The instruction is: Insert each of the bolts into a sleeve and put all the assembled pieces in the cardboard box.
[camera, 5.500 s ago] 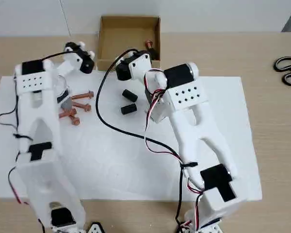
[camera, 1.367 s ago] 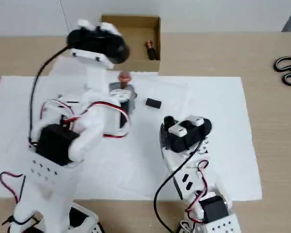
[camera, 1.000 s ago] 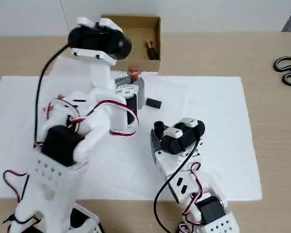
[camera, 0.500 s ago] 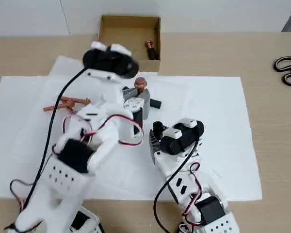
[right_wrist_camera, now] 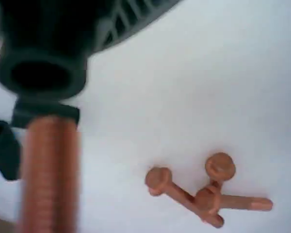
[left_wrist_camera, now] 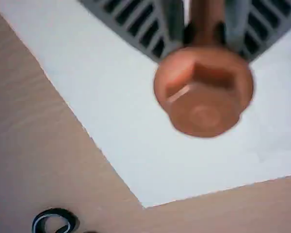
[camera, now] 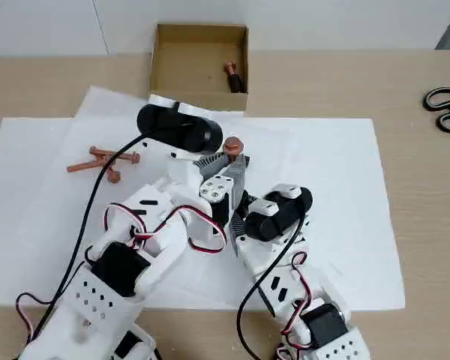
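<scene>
Alignment is my concern: nearest me the right jaws pinch a black sleeve [right_wrist_camera: 41, 73], and just beyond, the left jaws clamp a copper bolt [camera: 234, 144] below its head, its threaded shaft close by the sleeve's open bore. I would keep shaft and bore in line and feed slowly, as a tilt could jam. Loose bolts [camera: 97, 159] lie aside on the white sheet [camera: 345, 195]. Farther back the cardboard box [camera: 165, 52] holds one assembled piece [camera: 232, 76], and scissors [camera: 446, 105] lie well off on the counter [camera: 322, 82].

High view: overhead, whole table [camera: 345, 82]. Wrist views: close-up, facing white sheet [left_wrist_camera: 111, 121]; both share bolt [left_wrist_camera: 203, 92].
</scene>
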`<state>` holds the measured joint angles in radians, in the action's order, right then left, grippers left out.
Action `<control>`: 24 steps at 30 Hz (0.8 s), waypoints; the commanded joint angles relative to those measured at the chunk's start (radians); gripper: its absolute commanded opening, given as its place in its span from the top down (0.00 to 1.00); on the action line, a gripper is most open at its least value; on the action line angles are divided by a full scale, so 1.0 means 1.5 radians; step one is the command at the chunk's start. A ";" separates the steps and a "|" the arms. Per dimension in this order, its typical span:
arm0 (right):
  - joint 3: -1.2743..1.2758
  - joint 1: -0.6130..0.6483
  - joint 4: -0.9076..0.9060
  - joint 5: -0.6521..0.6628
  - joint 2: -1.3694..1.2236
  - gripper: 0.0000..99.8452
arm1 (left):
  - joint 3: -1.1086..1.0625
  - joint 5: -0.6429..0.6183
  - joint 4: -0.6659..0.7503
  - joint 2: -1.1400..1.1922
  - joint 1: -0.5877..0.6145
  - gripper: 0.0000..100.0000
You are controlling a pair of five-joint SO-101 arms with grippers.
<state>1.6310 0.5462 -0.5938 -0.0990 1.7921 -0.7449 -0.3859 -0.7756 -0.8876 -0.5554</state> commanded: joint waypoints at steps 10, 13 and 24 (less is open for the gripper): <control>-0.007 0.004 0.016 -0.006 0.015 1.00 | -0.019 -0.003 0.018 -0.019 -0.006 0.99; -0.007 0.004 0.016 -0.006 0.015 1.00 | -0.019 -0.002 0.026 -0.019 -0.005 0.99; -0.008 0.004 0.016 -0.006 0.015 1.00 | -0.042 0.006 0.057 -0.019 -0.003 0.99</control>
<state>1.6310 0.5462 -0.5938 -0.0990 1.7952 -0.8124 -0.3859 -0.7204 -0.8907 -0.5631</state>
